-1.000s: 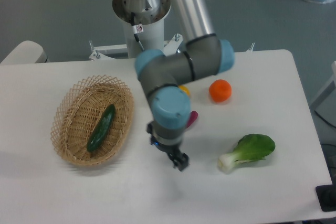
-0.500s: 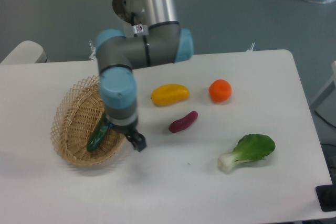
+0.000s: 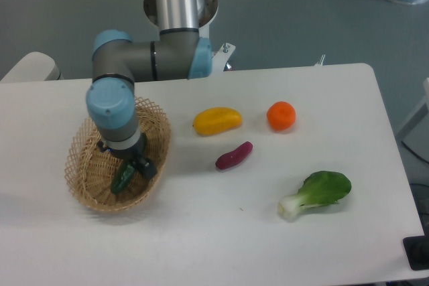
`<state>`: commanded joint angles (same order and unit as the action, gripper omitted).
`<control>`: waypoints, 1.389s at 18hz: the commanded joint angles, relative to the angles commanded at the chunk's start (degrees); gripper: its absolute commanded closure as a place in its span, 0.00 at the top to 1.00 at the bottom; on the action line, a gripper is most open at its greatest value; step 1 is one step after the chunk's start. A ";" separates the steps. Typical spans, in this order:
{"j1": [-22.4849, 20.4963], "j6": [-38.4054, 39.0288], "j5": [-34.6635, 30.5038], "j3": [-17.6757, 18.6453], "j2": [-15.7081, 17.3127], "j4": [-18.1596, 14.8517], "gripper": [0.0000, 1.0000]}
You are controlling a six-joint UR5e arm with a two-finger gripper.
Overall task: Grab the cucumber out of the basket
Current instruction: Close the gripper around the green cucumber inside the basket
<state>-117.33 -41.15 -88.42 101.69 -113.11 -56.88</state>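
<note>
1. Where your arm bends over the left side of the table [image 3: 201, 232], you have the gripper [image 3: 134, 167] down inside the basket [image 3: 80, 175], directly above the cucumber [image 3: 123, 179].
2. You can see the lower end of the cucumber, dark green, poking out beneath the wrist toward the basket's near wall, and a bit of its upper end; the rest is hidden by the arm.
3. The dark fingers [image 3: 146, 167] sit close beside the cucumber's lower end, but you cannot tell from this view how far apart they stand, or whether they touch it.
4. The basket rests on the table near its left edge, and the blue-capped wrist joint covers much of its middle.
5. To the right of the basket, well apart from it, you have a yellow vegetable [image 3: 217, 120], with a small purple piece [image 3: 234, 155] just below it.
6. Further right sits an orange fruit [image 3: 281, 116], and nearer the front edge lies a bok choy [image 3: 316, 194], white stem pointing left.
7. All four of these lie on the bare tabletop, none touching another.
</note>
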 joint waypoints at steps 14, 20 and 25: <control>1.23 6.69 -0.62 0.88 -2.20 3.71 0.31; 0.62 6.96 0.00 0.00 -0.28 3.18 0.03; -0.96 6.78 0.09 -0.17 1.75 2.91 0.03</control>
<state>-118.30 -34.36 -88.33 101.52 -111.36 -53.96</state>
